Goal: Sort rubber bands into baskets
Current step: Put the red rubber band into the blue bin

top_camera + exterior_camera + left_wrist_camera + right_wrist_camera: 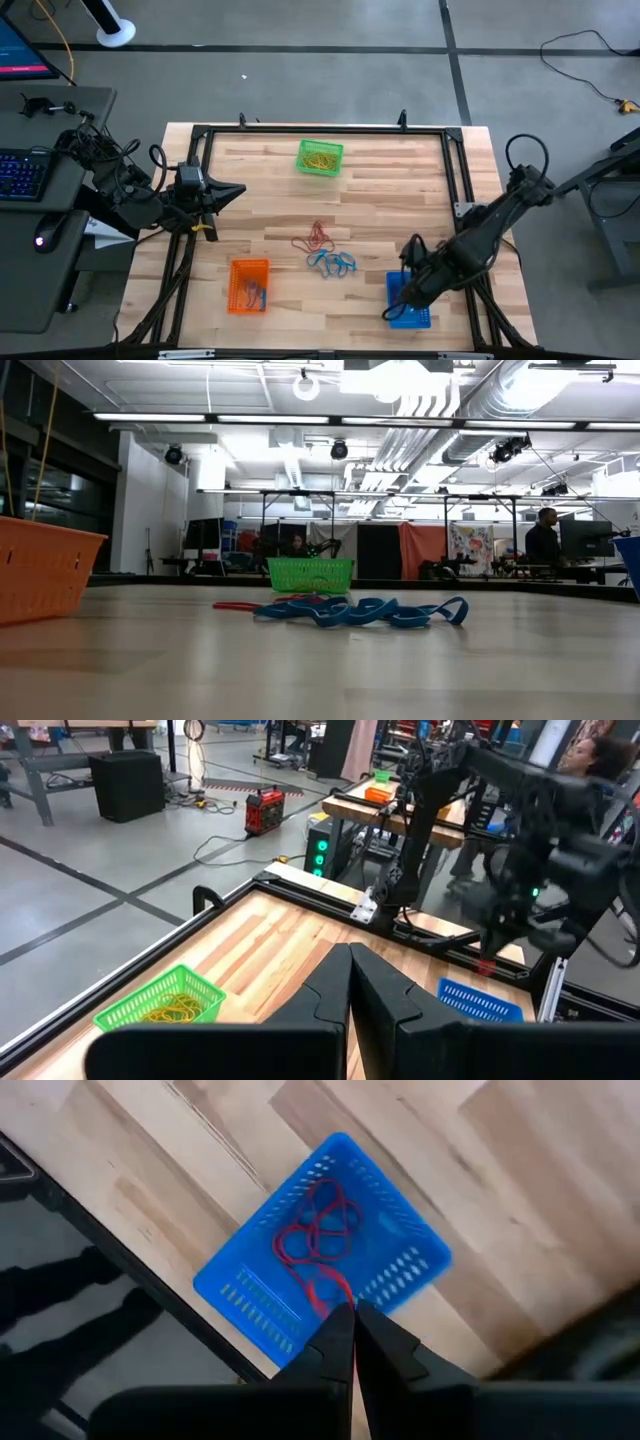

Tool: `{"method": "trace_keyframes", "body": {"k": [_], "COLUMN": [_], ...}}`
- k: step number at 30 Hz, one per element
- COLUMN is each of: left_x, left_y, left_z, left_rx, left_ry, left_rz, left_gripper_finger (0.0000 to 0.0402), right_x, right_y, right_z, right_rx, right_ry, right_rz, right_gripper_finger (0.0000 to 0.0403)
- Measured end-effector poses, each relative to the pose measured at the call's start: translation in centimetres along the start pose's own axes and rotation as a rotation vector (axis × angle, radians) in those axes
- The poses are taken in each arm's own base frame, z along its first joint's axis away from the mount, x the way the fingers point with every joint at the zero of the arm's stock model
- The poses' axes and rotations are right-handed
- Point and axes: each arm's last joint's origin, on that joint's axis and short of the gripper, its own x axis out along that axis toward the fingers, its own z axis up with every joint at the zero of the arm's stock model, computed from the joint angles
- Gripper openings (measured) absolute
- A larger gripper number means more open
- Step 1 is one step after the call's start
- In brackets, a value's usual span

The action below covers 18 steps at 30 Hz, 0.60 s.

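My right gripper (352, 1312) points down above the blue basket (250, 1295) near the table's front right (420, 318) and is shut on red rubber bands (318, 1240). Loose red bands (318, 238) and blue bands (332, 263) lie mid-table; the low view shows the blue ones (365, 610) in a heap. Yellow bands (320, 157) lie in the green basket (334, 168) at the far middle. The orange basket (236, 272) stands at the near left with a few bands inside. My left gripper (238, 190) is shut and holds nothing, above the left edge. My right gripper pinches the red rubber bands by a strand at their upper end (336, 1296) between its two fingertips, coming from above and pointing down. The loops hang below the fingers over the blue basket's inside. Whether they touch its floor I cannot tell.
A black frame (455, 160) runs round the wooden table top. A desk with a keyboard (22, 172) stands to the left. Bare wood lies between the green basket and the band heap.
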Motion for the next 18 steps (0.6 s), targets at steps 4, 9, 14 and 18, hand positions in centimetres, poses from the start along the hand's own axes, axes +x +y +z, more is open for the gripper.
{"method": "trace_keyframes", "body": {"k": [4,9,14,18], "left_x": [0.0,0.0,0.0,0.0], "left_y": [0.0,0.0,0.0,0.0], "left_z": [0.0,0.0,0.0,0.0], "left_rx": [-0.003,-0.013,-0.022,-0.022], "left_ry": [-0.001,-0.002,-0.002,-0.001], "left_rz": [-0.001,-0.001,-0.001,-0.001], "left_gripper_finger": [0.0001,0.0001,0.0001,0.0001], "right_x": [2.5,2.9,2.9,2.9], "right_y": [0.6,1.1,1.4,1.2], "right_z": [0.1,0.4,0.4,0.3], "right_rx": [0.021,0.023,0.019,0.018], "right_ry": [-0.006,-0.019,-0.022,-0.011], "right_rz": [0.077,0.137,0.168,0.141], "right_gripper_finger": [0.0000,0.0000,0.0000,0.0000]}}
